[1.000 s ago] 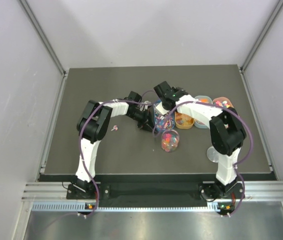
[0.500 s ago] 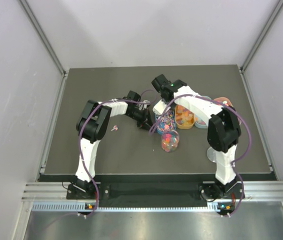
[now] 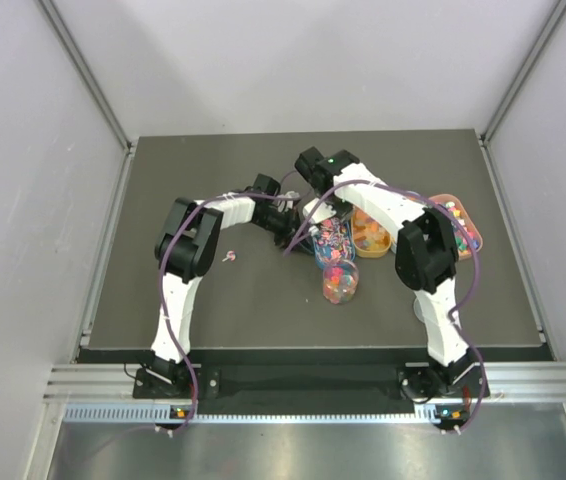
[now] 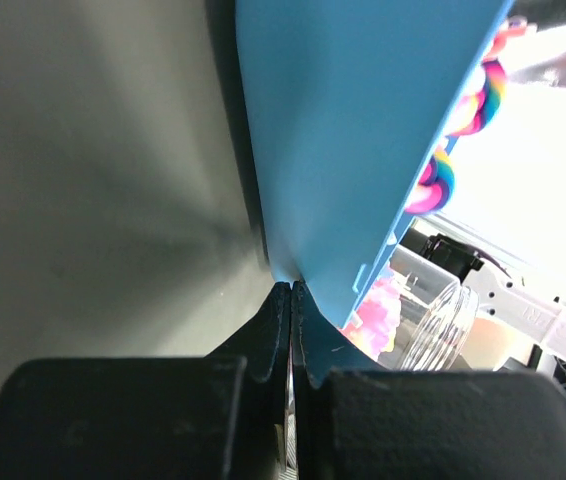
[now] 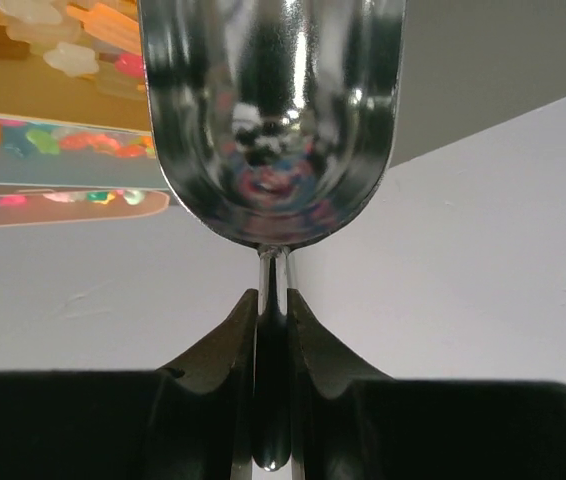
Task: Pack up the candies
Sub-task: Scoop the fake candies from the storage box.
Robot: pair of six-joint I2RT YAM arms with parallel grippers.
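Right gripper (image 5: 271,300) fingers clamped on the scoop (image 5: 271,120) handle; left gripper (image 4: 291,295) fingers pressed together, tips touching the blue tray (image 4: 363,130) edge; candies (image 4: 468,100) lie in the blue tray, more in the jar (image 4: 433,320) just beside it.

I lose the scoop (image 5: 271,120) bowl at the top edge; blue tray (image 4: 363,130) hides most of the jar (image 4: 433,320); candies (image 3: 339,283) too small overhead.
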